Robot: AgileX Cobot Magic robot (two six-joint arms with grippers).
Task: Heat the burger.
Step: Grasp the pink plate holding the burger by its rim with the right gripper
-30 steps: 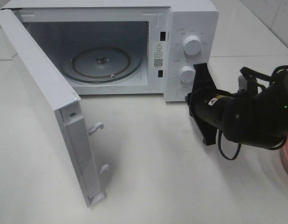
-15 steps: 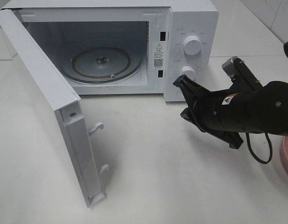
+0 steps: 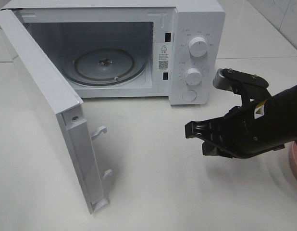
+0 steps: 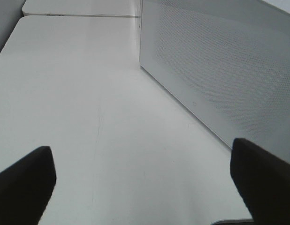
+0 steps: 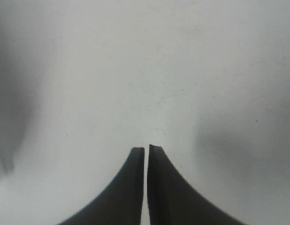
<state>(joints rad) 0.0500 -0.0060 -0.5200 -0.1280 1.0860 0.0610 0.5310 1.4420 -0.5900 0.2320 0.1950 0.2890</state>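
Microwave (image 3: 199, 21) open, upper left. Right gripper (image 3: 188, 130) closed, empty; left gripper (image 4: 140, 150) spread wide. Burger unseen: open your right jaws before reaching.

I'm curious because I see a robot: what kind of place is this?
Probably a robot lab set up like a kitchen: a white microwave with its door open, a plain white table, and the robot's black right hand.

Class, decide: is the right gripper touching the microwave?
Apart. The exterior high view shows a stretch of bare table between the right gripper and the microwave front.
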